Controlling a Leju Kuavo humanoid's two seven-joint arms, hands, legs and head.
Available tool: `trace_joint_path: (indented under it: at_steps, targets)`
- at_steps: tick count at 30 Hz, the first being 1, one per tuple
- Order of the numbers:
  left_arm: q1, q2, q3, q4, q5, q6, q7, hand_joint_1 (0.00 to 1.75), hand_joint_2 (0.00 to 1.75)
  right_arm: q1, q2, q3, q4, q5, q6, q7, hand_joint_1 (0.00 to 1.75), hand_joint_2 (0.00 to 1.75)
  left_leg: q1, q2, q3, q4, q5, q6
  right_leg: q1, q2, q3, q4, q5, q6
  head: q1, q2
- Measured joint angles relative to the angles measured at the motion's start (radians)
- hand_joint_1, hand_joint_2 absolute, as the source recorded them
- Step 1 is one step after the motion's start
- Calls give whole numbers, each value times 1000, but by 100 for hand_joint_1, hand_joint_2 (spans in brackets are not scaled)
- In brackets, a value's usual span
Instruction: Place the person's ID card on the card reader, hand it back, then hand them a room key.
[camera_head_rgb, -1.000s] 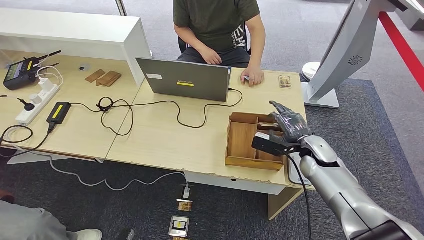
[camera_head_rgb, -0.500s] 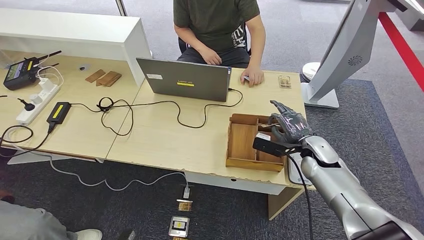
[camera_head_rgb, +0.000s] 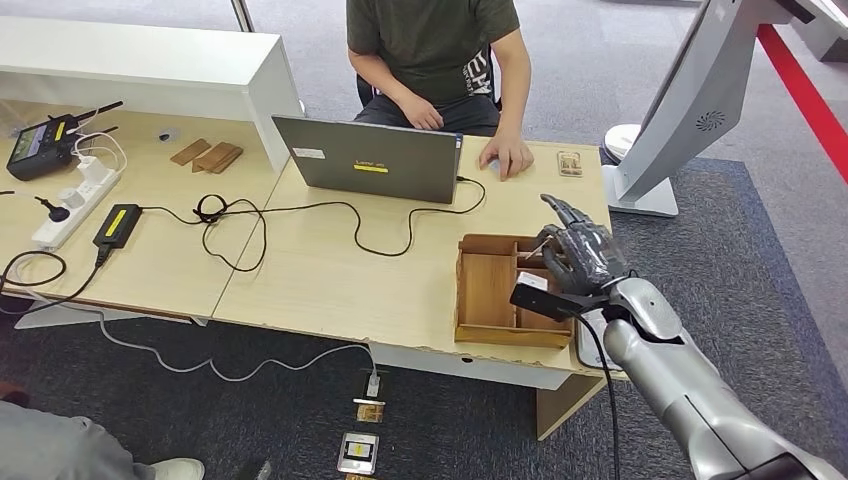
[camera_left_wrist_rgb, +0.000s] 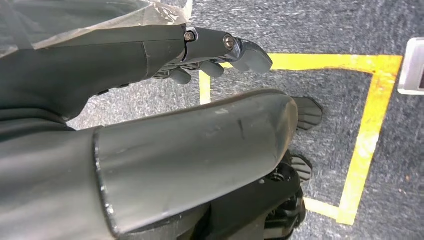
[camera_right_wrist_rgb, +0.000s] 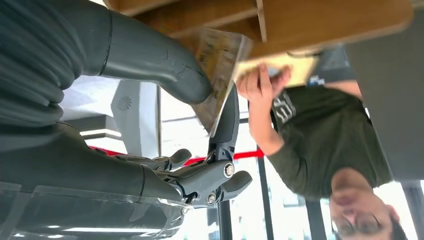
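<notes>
My right hand (camera_head_rgb: 575, 262) hovers over the right side of a wooden compartment tray (camera_head_rgb: 488, 288) near the table's right front corner. In the right wrist view its thumb (camera_right_wrist_rgb: 165, 65) and a dark finger pinch a thin patterned card (camera_right_wrist_rgb: 220, 62), which is just above the tray's edge (camera_right_wrist_rgb: 325, 20). The person (camera_head_rgb: 435, 50) sits behind a laptop (camera_head_rgb: 368, 160), one hand (camera_head_rgb: 508, 155) resting flat on the table. A small card-like item (camera_head_rgb: 570, 163) lies beside that hand. My left hand (camera_left_wrist_rgb: 215, 55) hangs over the floor and holds nothing.
A white flat device (camera_head_rgb: 588, 340) lies at the table edge under my right forearm. Cables (camera_head_rgb: 300, 215), a power strip (camera_head_rgb: 75, 200) and a radio unit (camera_head_rgb: 40, 145) cover the left tables. A white kiosk stand (camera_head_rgb: 690, 110) rises at the right.
My right hand has risen slightly over the tray, with the card pinched in it. The person's hand shifted a little on the table.
</notes>
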Motion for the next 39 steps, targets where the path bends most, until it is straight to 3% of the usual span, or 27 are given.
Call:
trace_joint_path:
  at_steps: [10, 26, 39]
  targets:
    - [0, 0, -18, 0, 0, -20, -11, 0, 0, 0, -37, -22, -80, -30, -10, -18, 175, 175, 0, 0, 0, 0, 0, 0, 0, 0, 0, 0, 0, 0, 0, 0]
    - [-1, 2, -32, 0, -8, -27, -22, 0, 0, -38, -39, -24, -106, -93, -29, -29, 175, 175, 0, 0, 0, 0, 0, 0, 0, 0, 0, 0, 0, 0, 0, 0]
    - [-6, 10, -59, 0, -33, -61, -69, 0, 0, -146, 27, -8, -49, -21, -46, 14, 175, 175, 0, 0, 0, 0, 0, 0, 0, 0, 0, 1, 0, 0, 0, 0]
